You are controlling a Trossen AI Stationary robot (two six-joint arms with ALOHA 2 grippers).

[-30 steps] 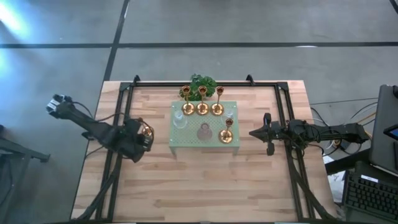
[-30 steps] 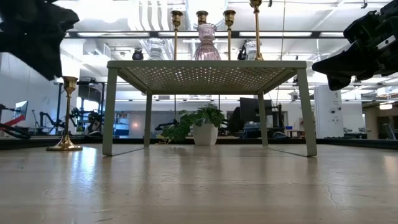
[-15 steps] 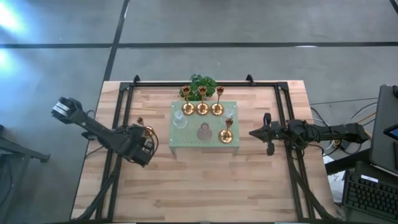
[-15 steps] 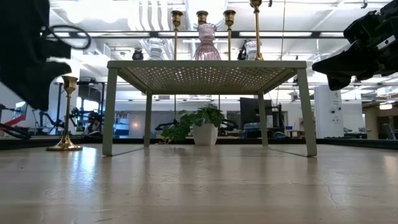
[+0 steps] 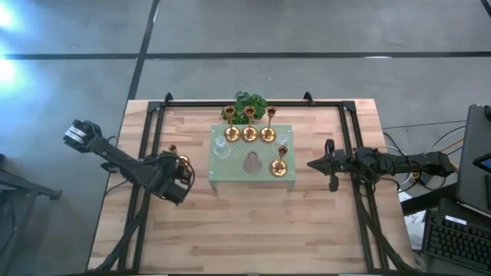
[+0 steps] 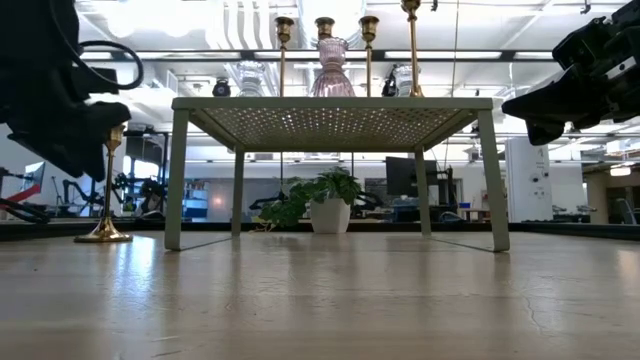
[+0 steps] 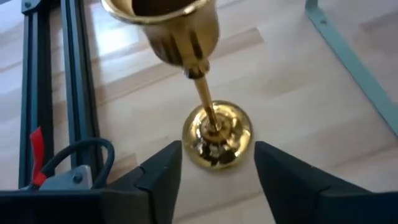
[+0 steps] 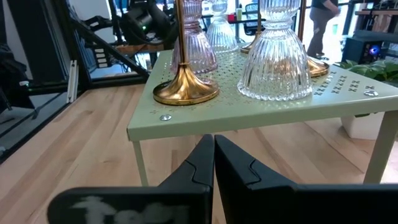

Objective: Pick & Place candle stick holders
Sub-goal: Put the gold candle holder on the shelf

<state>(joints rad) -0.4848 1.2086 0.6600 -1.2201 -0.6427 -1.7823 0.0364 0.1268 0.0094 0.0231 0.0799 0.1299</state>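
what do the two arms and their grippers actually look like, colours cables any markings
Both arms are dark, nearly black, jointed links. The left arm has a pale grey block at its outer end and a looping black cable. The left gripper has two broad, dark, angular fingers, with a small red tag on the black table frame below it. The right gripper has slim dark fingers with stepped inner edges; black cables trail behind it.

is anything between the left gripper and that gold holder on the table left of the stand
Nothing visible. The left gripper is open, its fingers well above the base of the gold candle stick holder, with only bare wooden table between them. The right gripper waits beside the green stand.
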